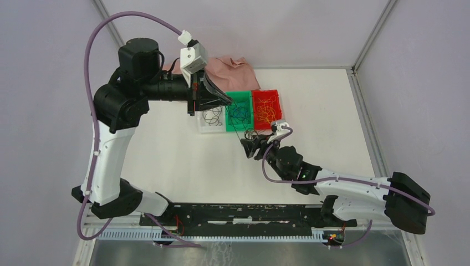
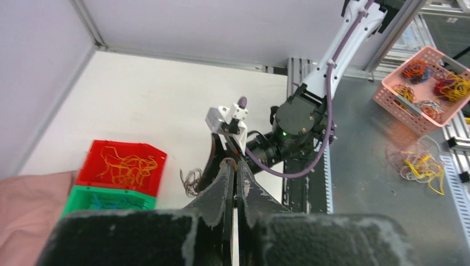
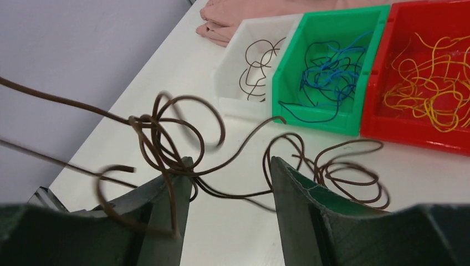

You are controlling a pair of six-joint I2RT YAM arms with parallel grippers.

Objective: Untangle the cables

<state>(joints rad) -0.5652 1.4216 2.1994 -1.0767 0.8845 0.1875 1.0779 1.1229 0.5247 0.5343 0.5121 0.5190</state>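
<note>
A tangle of dark brown cables (image 3: pixel 166 141) hangs above the white table in front of the bins and also shows in the top view (image 1: pixel 252 134). My right gripper (image 3: pixel 230 163) is open at the tangle, with strands looped over its left finger (image 3: pixel 172 188). It also shows in the top view (image 1: pixel 252 148). Two taut brown strands run up and to the left out of the right wrist view. My left gripper (image 2: pixel 236 163) is shut with a thin brown strand at its tips, raised over the white bin (image 1: pixel 210 117).
In a row stand the white bin (image 3: pixel 252 66) with brown strands, a green bin (image 3: pixel 332 72) with blue ones and a red bin (image 3: pixel 432 83) with yellow-orange ones. A pink cloth (image 1: pixel 235 69) lies behind them. A pink basket (image 2: pixel 424 83) of cables sits off the table.
</note>
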